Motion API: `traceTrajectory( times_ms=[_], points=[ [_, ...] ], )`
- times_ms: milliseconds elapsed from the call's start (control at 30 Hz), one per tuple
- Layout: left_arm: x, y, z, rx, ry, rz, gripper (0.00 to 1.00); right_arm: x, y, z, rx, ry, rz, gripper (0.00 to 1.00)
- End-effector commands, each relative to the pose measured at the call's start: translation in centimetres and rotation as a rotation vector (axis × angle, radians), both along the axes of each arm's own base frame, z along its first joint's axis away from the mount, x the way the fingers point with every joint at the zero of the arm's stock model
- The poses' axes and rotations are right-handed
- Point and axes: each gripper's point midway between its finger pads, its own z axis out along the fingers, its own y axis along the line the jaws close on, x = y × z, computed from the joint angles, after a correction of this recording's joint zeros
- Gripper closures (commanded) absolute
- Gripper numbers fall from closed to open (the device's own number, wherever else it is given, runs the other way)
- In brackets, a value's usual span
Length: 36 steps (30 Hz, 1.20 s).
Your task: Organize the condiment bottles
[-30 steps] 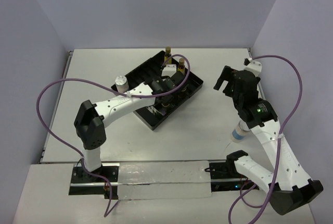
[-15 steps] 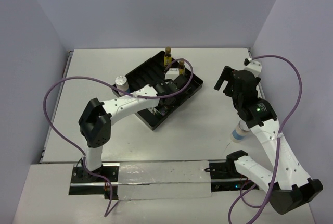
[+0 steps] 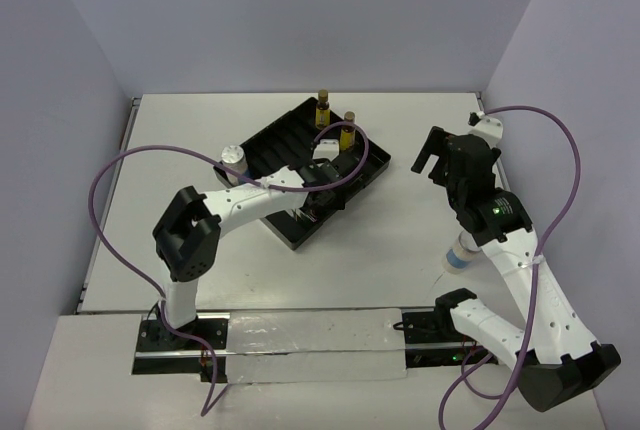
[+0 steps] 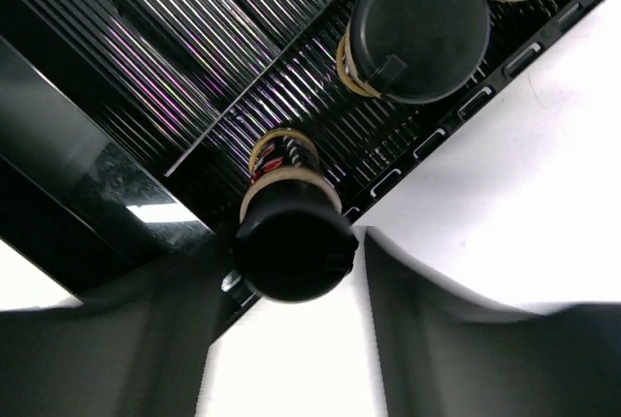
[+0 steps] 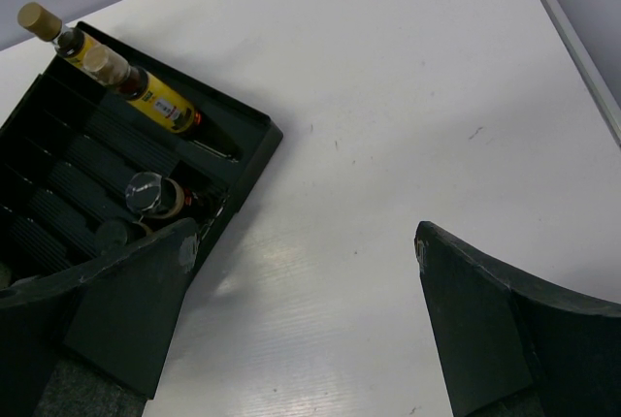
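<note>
My left gripper [image 4: 289, 272] straddles a black-capped bottle [image 4: 291, 238] in the tray [image 4: 146, 68]; pinching or loose, I cannot tell. My right gripper [image 5: 306, 238] gapes wide.

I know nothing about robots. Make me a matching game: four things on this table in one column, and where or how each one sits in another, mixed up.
Things:
1. white-capped bottle
2. far amber bottle
3. blue-labelled bottle
4. right gripper

Places or states:
A. open, above bare table
B. standing in the black tray, at its far edge
C. in the black tray, at its left corner
D. on the table, partly hidden behind the right arm

Pairs: 1-C, 2-B, 3-D, 4-A.
</note>
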Motion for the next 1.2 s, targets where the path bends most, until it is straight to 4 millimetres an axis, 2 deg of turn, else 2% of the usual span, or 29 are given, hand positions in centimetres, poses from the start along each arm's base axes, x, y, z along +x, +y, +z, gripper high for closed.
traceTrajectory(
  times_ms=[0,67,233,300,433,600,633,733,800,900,1000,1167],
  points=[
    [0.3,0.1,-0.9,-0.009,-0.001,0.024,0.22,0.1,-0.4,-0.1,-0.008,-0.005,-0.021,0.0],
    [0.4,0.1,-0.8,-0.01,-0.003,0.022,0.11,0.1,-0.5,-0.1,-0.009,-0.002,-0.024,0.0],
    [0.6,0.0,-0.4,-0.009,-0.011,0.02,0.06,0.2,-0.9,-1.1,-0.027,0.024,-0.051,0.0],
    [0.7,0.0,0.4,-0.014,-0.025,0.023,0.05,0.1,-2.0,-1.7,-0.056,0.042,-0.107,0.0],
    [1.1,0.2,3.0,-0.032,-0.067,0.03,0.04,0.0,-4.2,-4.1,-0.082,0.122,-0.216,0.0],
    [1.2,1.3,8.3,-0.076,-0.145,0.029,0.04,-0.6,-7.4,-6.2,-0.054,0.196,-0.349,0.0],
    [1.2,1.3,9.3,-0.092,-0.159,0.026,0.04,-0.8,-7.6,-6.4,-0.057,0.208,-0.355,0.0],
    [1.3,1.7,13.1,-0.138,-0.215,0.016,0.04,-2.0,-10.2,-7.7,-0.041,0.26,-0.476,0.0],
    [1.3,2.0,14.9,-0.159,-0.236,0.004,0.04,-3.1,-10.5,-9.2,-0.014,0.303,-0.5,0.0],
    [1.4,2.6,17.3,-0.184,-0.26,-0.007,0.04,-4.9,-10.0,-10.0,0.024,0.328,-0.506,0.0],
    [1.6,3.2,18.4,-0.196,-0.272,-0.007,0.03,-6.5,-9.9,-9.9,0.059,0.323,-0.529,0.0],
    [2.0,4.3,19.1,-0.203,-0.289,-0.002,0.04,-9.7,-10.0,-9.2,0.094,0.382,-0.617,0.0]
  ],
)
